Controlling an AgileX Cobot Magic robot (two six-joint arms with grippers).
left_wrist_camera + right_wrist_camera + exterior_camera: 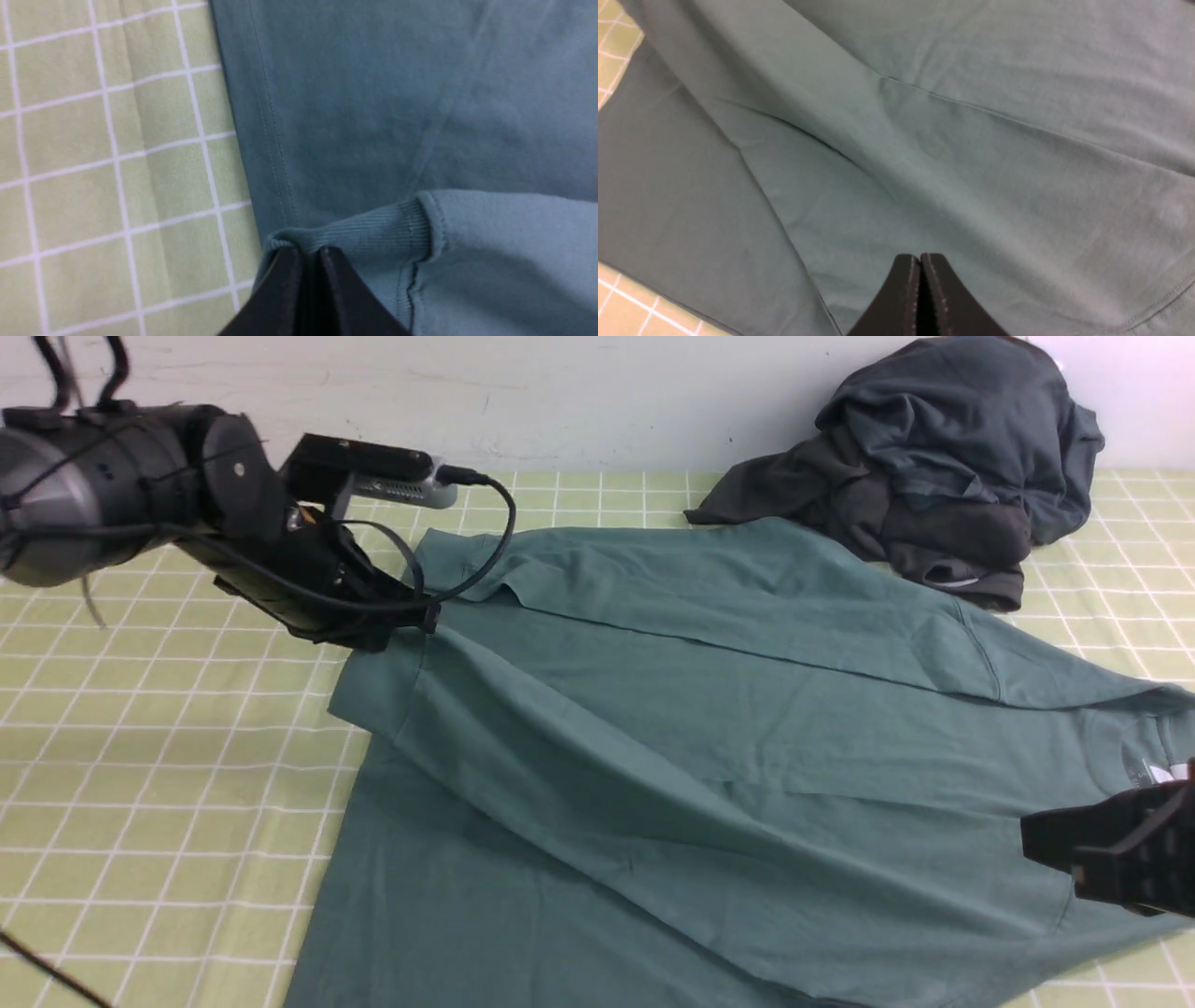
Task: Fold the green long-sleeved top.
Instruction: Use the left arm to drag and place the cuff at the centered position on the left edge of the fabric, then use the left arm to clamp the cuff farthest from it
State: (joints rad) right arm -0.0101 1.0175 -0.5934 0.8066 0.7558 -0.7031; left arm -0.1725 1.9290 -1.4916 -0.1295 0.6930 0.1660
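Two grips | left fingers (286, 284): clamped on cuff (359, 228) of top (709, 728) | right fingers (906, 294): closed, hold unclear | soft, light, limp; take by hems, cuffs.

green top (653, 709), yellow-green checked tablecloth (140, 756), charcoal clothes (934, 457)

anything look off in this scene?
Yes: a heap of dark clothes sits at far right, its lower edge touching or overlapping the green top. It could get in the way of a fold. The left gripper pinches the sleeve cuff; no damage visible.
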